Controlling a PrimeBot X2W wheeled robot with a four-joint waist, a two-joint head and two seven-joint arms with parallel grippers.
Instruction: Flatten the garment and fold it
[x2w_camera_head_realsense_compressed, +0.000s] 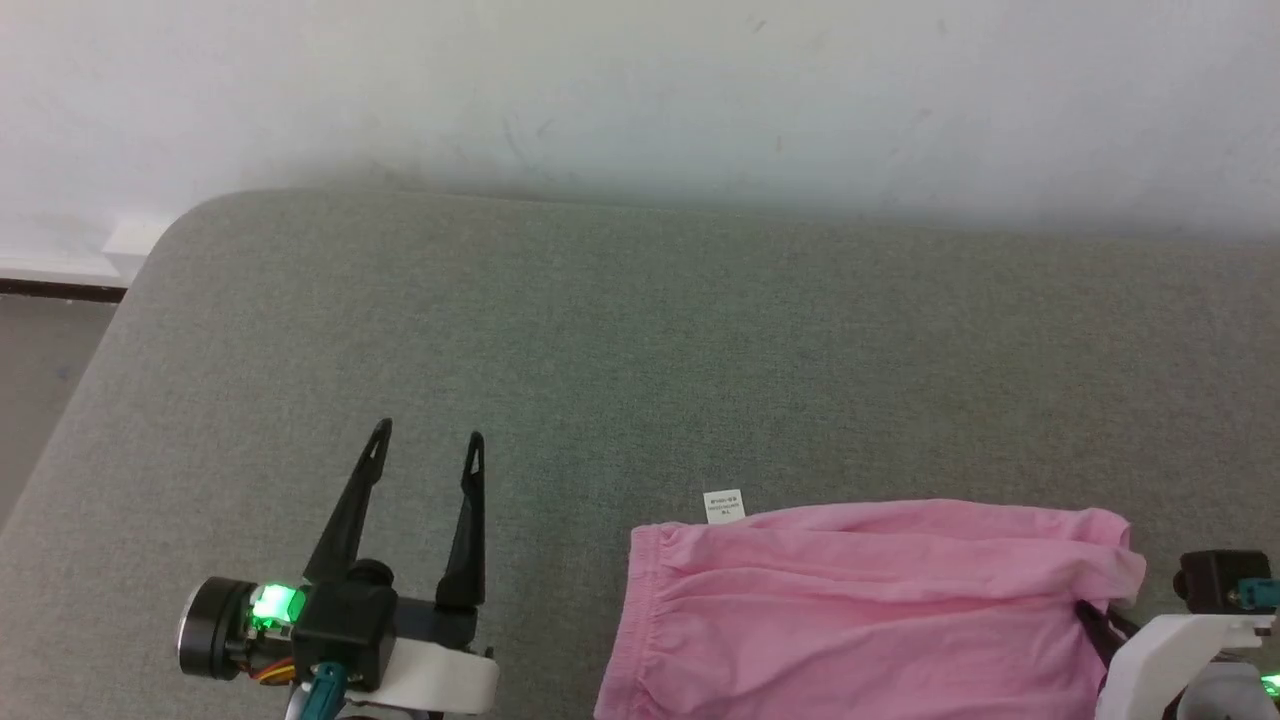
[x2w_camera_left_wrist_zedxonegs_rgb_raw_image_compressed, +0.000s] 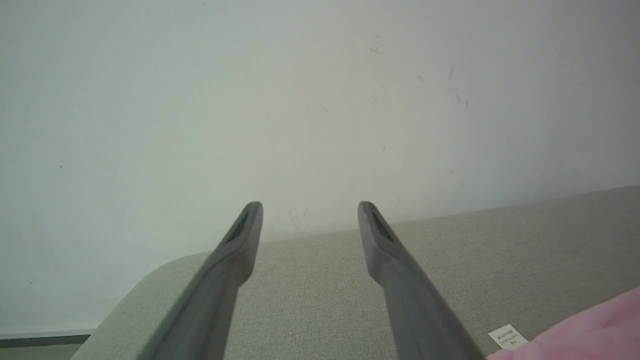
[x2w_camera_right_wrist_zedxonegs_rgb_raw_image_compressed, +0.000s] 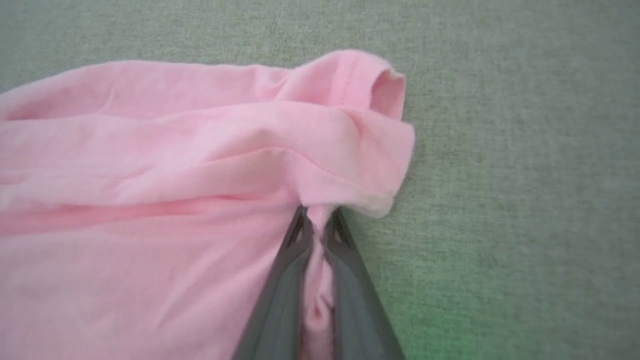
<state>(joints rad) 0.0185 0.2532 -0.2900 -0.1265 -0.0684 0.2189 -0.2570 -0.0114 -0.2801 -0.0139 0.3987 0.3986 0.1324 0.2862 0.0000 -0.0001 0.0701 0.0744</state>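
Pinching light pink soft cotton shorts (x2w_camera_right_wrist_zedxonegs_rgb_raw_image_compressed: 150, 175) at one edge: right gripper (x2w_camera_right_wrist_zedxonegs_rgb_raw_image_compressed: 317, 218).
Wide and empty, left gripper (x2w_camera_head_realsense_compressed: 428, 432) stands above grey woven surface (x2w_camera_head_realsense_compressed: 620, 340).

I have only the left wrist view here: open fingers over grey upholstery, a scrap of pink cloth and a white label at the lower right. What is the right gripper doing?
Observer: The right gripper is shut on the light pink cotton shorts, pinching a fold near one leg hem.
Reviewer: Are the shorts flat?
Observer: No. Long creases run across them, and that leg hem is curled open.
Reviewer: Where is the waistband?
Observer: The gathered elastic waistband is the end toward the left gripper, which hangs open, apart from it.
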